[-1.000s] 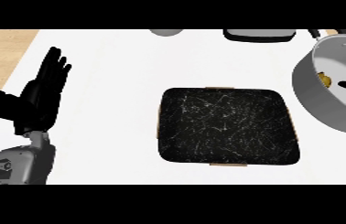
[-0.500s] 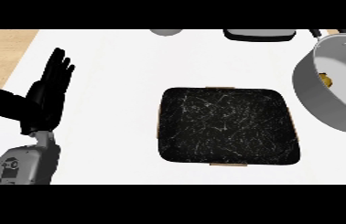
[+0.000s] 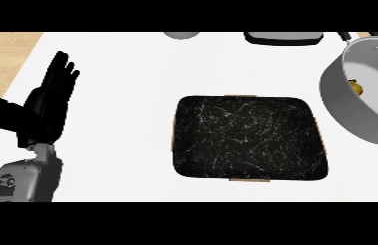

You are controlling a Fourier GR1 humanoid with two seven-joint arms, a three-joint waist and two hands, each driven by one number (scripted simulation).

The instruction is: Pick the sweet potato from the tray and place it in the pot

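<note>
A black marbled tray with thin wooden edges lies at the middle of the white counter, and nothing rests on it. At the right edge stands a grey metal pot, partly cut off by the view. Inside it a small brownish-yellow piece, likely the sweet potato, shows against the pot's pale inner wall. My left hand rests at the far left, open with its fingers pointing up, well apart from the tray. My right hand does not show.
A dark rectangular object with a grey top sits at the counter's back edge. A small grey round thing lies at the back, left of it. Wooden floor shows beyond the counter's left edge.
My left hand has drifted slightly, otherwise staying open at the left. Tray and pot are unmoved.
</note>
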